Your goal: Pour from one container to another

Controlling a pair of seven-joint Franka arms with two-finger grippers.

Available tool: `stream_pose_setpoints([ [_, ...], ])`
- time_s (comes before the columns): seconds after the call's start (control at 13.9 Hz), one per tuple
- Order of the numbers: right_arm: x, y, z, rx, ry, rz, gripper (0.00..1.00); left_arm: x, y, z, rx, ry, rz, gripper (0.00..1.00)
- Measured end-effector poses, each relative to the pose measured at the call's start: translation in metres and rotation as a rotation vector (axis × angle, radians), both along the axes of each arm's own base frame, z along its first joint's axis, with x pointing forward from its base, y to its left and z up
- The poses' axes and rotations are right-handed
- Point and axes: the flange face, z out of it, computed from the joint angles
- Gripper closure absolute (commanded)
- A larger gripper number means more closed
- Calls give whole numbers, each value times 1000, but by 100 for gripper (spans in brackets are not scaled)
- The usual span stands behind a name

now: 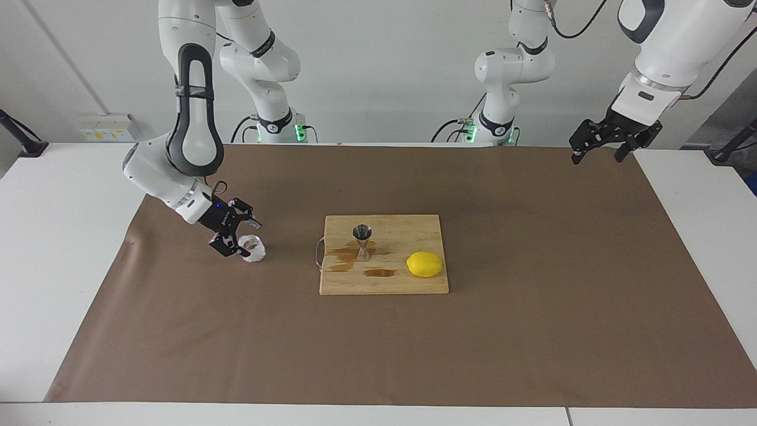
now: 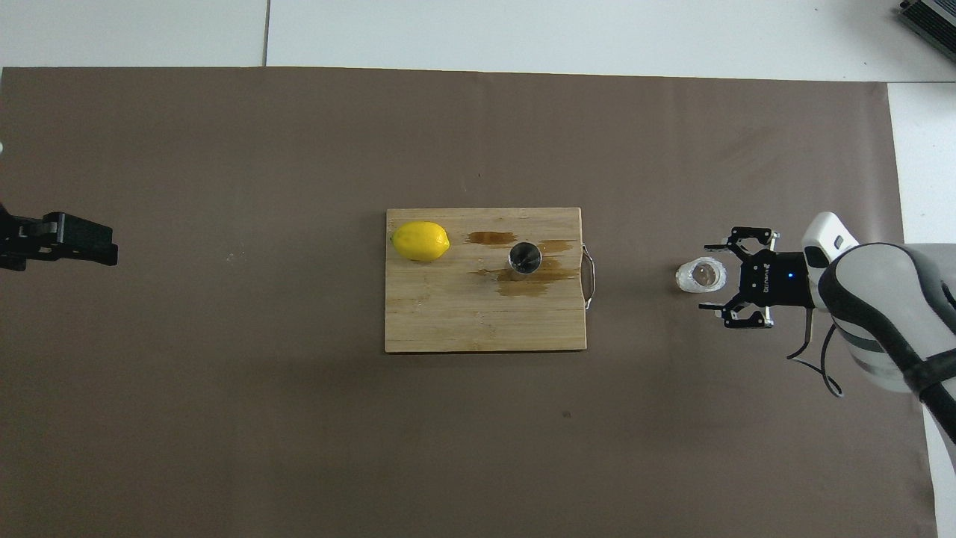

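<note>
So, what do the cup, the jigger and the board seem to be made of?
Cup: clear glass or plastic, frosted textured wall. Jigger: polished steel by its mirror shine. Board: pale wood or bamboo, visible grain, wet brown stains.

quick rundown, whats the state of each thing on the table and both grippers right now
clear cup: upright on the brown mat, toward the right arm's end, not held
jigger: upright on the cutting board, untouched
cutting board: flat, brown wet stains around the jigger
lemon: whole, lying on the board
right gripper: open, beside the cup
left gripper: open, waiting above the mat's edge
</note>
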Motion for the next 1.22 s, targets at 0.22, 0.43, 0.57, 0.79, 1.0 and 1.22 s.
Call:
stream_pose_setpoints([
  [0.22,-2,4,49,-22,70,-132,0,0,0,0,0,0,0,0],
  [0.43,-3,1,71,-110,189,-316,0,0,0,0,0,0,0,0],
  [0.57,0,2,83,-215,262,-461,0,0,0,0,0,0,0,0],
  [0.79,1,14,93,-267,345,-636,0,0,0,0,0,0,0,0],
  [1.0,-5,15,93,-305,465,-808,0,0,0,0,0,0,0,0],
  [1.22,-9,24,112,-378,597,-1010,0,0,0,0,0,0,0,0],
])
